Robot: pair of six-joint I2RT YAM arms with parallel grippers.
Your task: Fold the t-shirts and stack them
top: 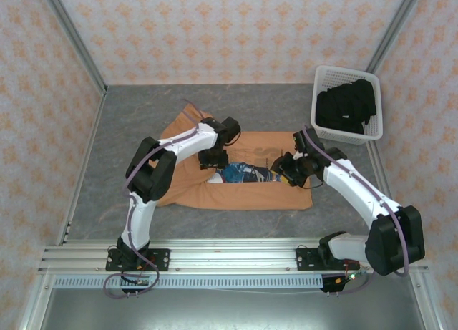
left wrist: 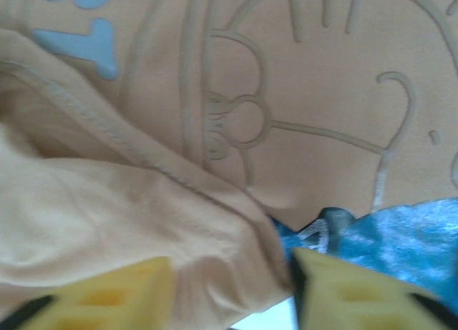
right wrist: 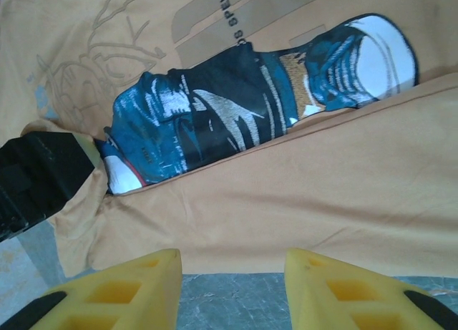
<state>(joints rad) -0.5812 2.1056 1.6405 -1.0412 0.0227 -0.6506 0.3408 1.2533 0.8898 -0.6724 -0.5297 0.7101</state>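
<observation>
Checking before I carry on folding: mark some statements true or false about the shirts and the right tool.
1. The orange-tan t-shirt lies on the grey table. True.
2. The black t-shirts are stacked on the table beside it. False: they sit in the white lattice basket at the far right.
3. The right tool is open, nothing between its fingers. True.
4. The orange-tan t-shirt is spread fully flat. False: a fold of it covers part of the blue print.
</observation>
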